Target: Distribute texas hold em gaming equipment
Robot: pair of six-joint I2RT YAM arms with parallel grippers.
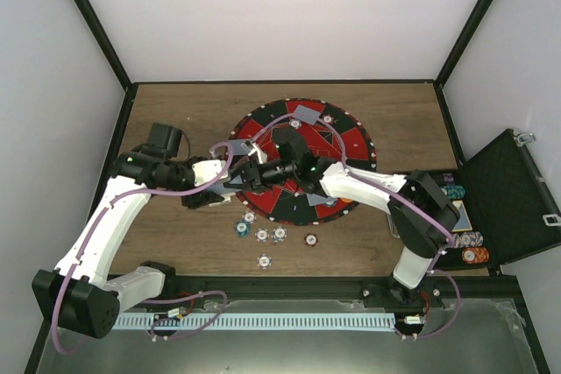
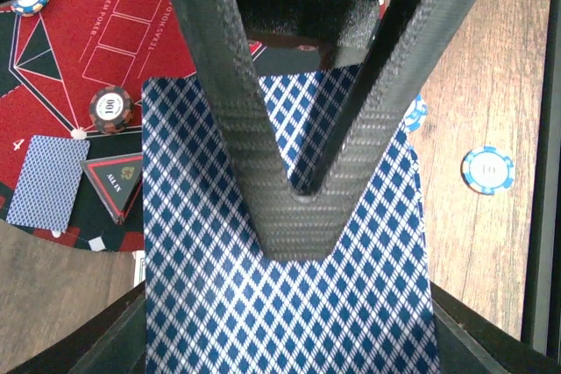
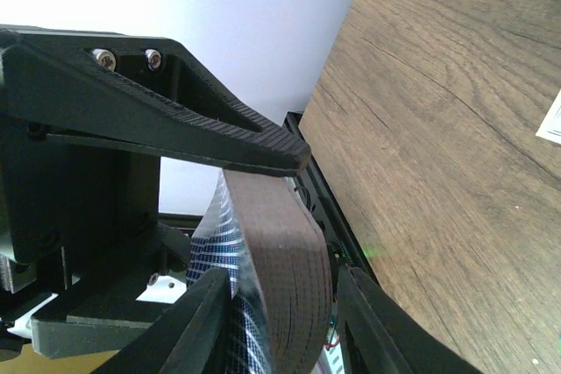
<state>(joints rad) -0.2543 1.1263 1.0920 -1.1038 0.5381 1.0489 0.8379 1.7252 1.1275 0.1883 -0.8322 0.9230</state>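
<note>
Filling the left wrist view, the left claw is pressing its fingers together on a deck of cards with blue diamond backs, holding it over the edge of the red-and-black mat. A maroon chip and a single card are lying on the mat, and a blue chip is lying on the bench to the right.

In the right wrist view, the right claw is straddling the deck edge-on, the left claw's upper finger touching the deck's edge. Whether it is actually pinching, I cannot tell.

From above, both claws are meeting at the mat's left side. Some loose chips are sitting on the bench just below the mat, and a black case is lying open at the right.
</note>
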